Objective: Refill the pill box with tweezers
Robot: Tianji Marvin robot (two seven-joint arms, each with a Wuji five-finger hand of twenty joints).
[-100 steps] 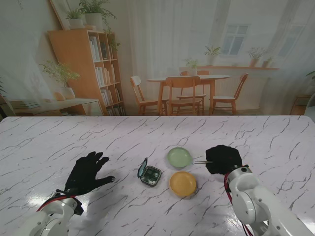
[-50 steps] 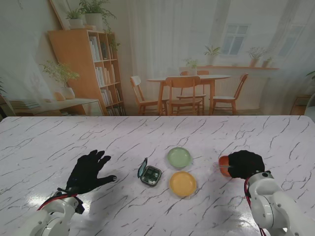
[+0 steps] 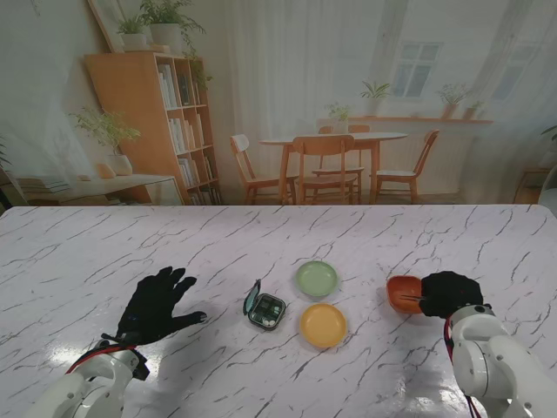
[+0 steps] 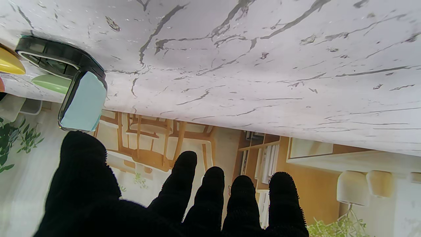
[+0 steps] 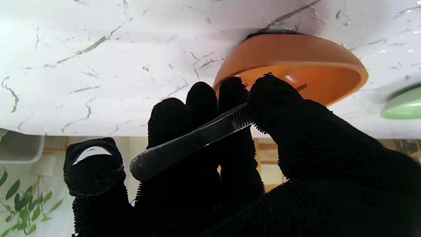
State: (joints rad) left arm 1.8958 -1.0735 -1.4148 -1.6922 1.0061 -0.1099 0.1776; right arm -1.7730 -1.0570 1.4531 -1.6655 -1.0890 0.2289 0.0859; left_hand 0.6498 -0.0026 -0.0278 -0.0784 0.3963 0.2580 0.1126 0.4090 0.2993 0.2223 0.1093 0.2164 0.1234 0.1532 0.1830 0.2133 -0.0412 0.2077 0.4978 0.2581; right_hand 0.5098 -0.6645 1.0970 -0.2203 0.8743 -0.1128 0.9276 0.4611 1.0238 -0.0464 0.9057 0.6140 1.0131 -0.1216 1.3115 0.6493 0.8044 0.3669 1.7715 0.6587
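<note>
- The right hand (image 3: 449, 293), nearest the robot on the right side of the marble table (image 3: 104, 252), is closed around the tweezers (image 5: 190, 142); the wrist view shows the thumb pinching the ribbed part of the blade against the forefingers.
- The tweezers' long axis runs from the rounded butt, lying back across the fingers, to the tips, which point into the orange bowl (image 3: 404, 294). In the stand view a thin bit of metal shows at the bowl's near rim, pointing toward the robot's left.
- The tips themselves are mostly hidden behind the thumb, and no pill can be made out in the bowl, so whether anything is caught between them cannot be told.
- Likely risks: the tips press on the bowl's wall and tip or slide it, since it is light and sits loose; or the pinch sits too far back and the blades twist in the glove, so a pill slips free.
- The left hand (image 3: 157, 303) lies on the left side, fingers spread and gripping nothing, well apart from the pill box (image 3: 265, 308).
- The pill box stands between the hands, its lid raised on the side toward the left hand, compartments facing up. Nothing steadies it, so a clumsy drop could nudge it.
- Just beside it lies the yellow dish (image 3: 323, 324), and slightly farther off the green dish (image 3: 317, 278); a pill carried over them could fall in the wrong place.
</note>
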